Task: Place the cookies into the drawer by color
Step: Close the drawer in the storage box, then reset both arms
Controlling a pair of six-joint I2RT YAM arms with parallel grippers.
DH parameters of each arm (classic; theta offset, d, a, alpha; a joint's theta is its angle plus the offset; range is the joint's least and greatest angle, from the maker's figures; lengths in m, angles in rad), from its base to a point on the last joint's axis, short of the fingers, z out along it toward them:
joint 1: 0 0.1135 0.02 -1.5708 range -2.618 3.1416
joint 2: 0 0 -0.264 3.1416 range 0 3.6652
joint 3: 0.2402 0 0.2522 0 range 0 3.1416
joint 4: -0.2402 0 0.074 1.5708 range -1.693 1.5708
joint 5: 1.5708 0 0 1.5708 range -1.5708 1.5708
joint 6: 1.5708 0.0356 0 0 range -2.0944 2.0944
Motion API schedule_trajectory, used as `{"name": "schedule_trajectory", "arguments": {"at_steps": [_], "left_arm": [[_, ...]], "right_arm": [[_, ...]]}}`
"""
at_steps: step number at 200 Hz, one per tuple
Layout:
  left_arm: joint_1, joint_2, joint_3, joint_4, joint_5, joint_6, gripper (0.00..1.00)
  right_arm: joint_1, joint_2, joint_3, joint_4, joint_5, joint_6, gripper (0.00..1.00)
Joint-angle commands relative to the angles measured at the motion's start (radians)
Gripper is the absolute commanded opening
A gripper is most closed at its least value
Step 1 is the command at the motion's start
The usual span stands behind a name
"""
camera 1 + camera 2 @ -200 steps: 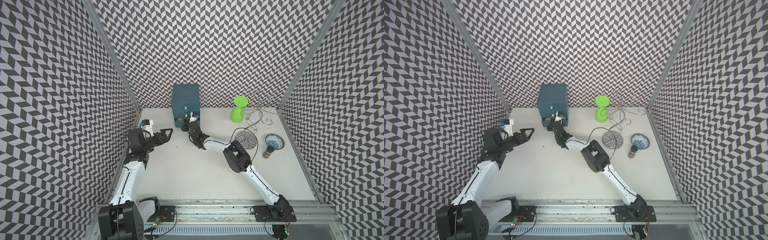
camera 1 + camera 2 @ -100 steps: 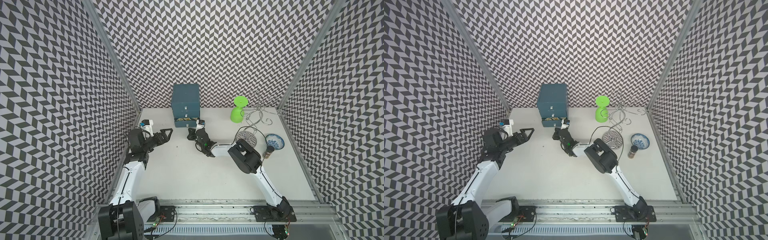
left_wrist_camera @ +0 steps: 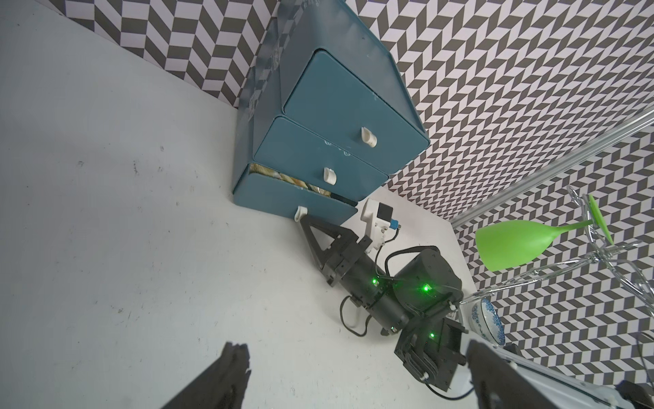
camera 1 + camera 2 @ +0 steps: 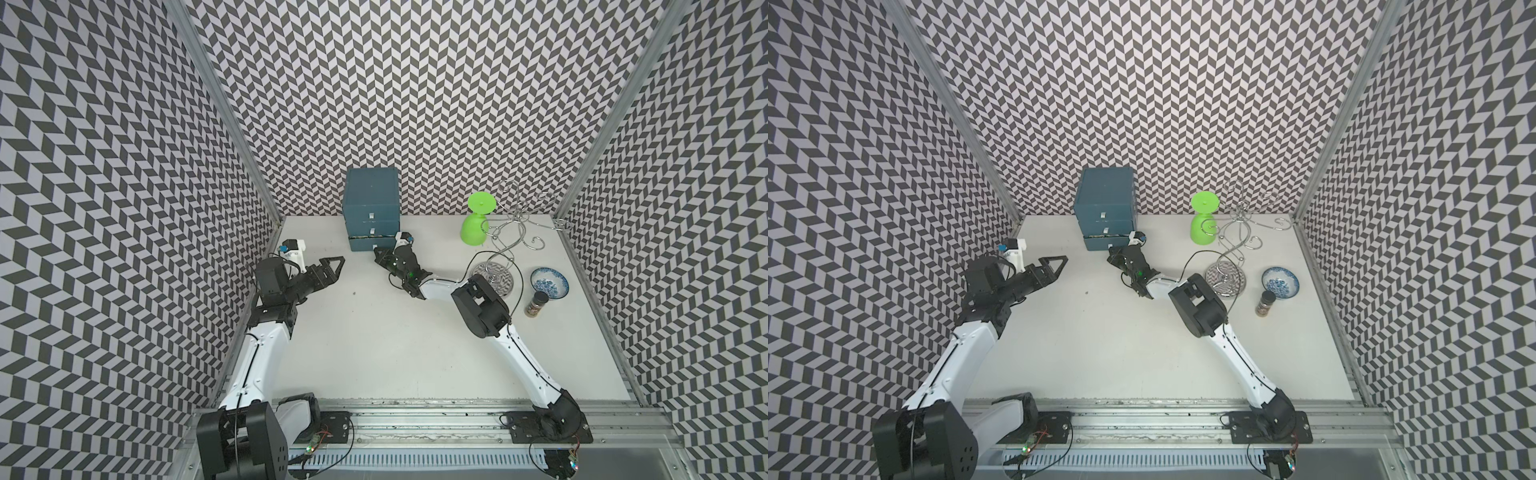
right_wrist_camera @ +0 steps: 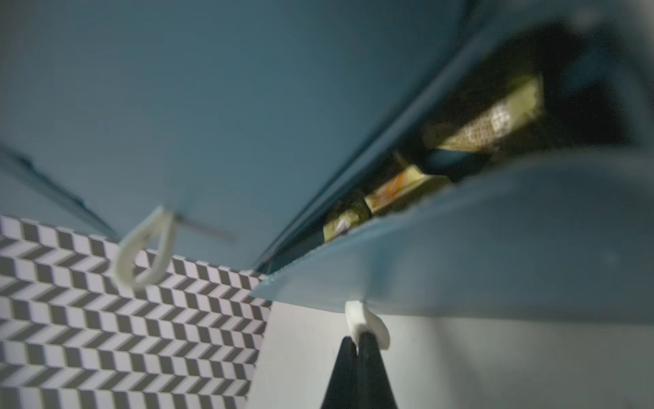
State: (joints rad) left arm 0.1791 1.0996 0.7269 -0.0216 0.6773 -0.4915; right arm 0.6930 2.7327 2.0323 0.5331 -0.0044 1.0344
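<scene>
The dark teal drawer chest (image 4: 371,195) (image 4: 1106,191) (image 3: 336,106) stands at the back wall. Its two upper drawers are shut. The bottom drawer (image 3: 283,200) (image 5: 495,248) stands out a crack, and pale yellow cookies (image 5: 485,127) (image 3: 283,177) show in the gap. My right gripper (image 4: 377,250) (image 4: 1110,249) (image 5: 357,341) is shut, its tips against the bottom drawer's pale pull tab (image 5: 368,318) (image 3: 300,211). My left gripper (image 4: 337,268) (image 4: 1061,266) (image 3: 354,347) hangs open and empty, left of the chest. No other cookies show.
An upturned green goblet (image 4: 476,224), a wire rack (image 4: 511,224), a blue patterned bowl (image 4: 549,282) and a small spice jar (image 4: 536,304) stand at the back right. Chevron walls close in three sides.
The right gripper drew back from the chest half a second ago and has now returned to the bottom drawer's tab. The left arm has not moved.
</scene>
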Motion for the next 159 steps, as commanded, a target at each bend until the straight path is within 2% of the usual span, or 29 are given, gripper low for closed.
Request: {"name": "schedule_trajectory", "arguments": {"at_steps": [1,25,50,62,83,103,121,135,147,159], "left_arm": [[0.009,0.0,-0.014,0.033,0.021,-0.001,0.99],[0.012,-0.001,-0.014,0.035,0.024,-0.004,0.99],[0.018,0.0,-0.016,0.038,0.025,-0.005,1.0],[0.023,-0.001,-0.016,0.041,0.025,-0.005,0.99],[0.033,-0.01,-0.018,0.042,0.017,-0.006,1.0],[0.039,-0.025,-0.018,0.037,-0.002,-0.001,1.0],[0.043,-0.049,-0.012,0.022,-0.044,0.01,1.0],[0.037,-0.086,-0.009,0.001,-0.095,0.028,0.99],[0.014,-0.129,-0.011,-0.013,-0.161,0.044,1.0],[-0.028,-0.174,-0.016,-0.025,-0.245,0.056,1.0]], "right_arm": [[0.001,0.097,0.146,-0.078,0.044,0.049,0.03],[-0.009,0.184,0.295,-0.095,0.098,0.076,0.03],[-0.014,0.172,0.282,-0.064,0.056,0.101,0.03],[-0.008,0.087,0.15,0.006,0.019,0.078,0.03],[0.017,-0.147,-0.191,0.142,0.013,0.015,0.03],[0.037,-0.36,-0.466,0.221,-0.025,-0.052,0.1],[0.053,-0.554,-0.688,0.219,-0.093,-0.146,0.23],[0.071,-0.72,-0.862,0.176,-0.098,-0.262,0.32],[0.086,-0.874,-0.998,0.102,-0.076,-0.388,0.37],[0.11,-1.035,-1.122,0.013,0.003,-0.519,0.43]]}}
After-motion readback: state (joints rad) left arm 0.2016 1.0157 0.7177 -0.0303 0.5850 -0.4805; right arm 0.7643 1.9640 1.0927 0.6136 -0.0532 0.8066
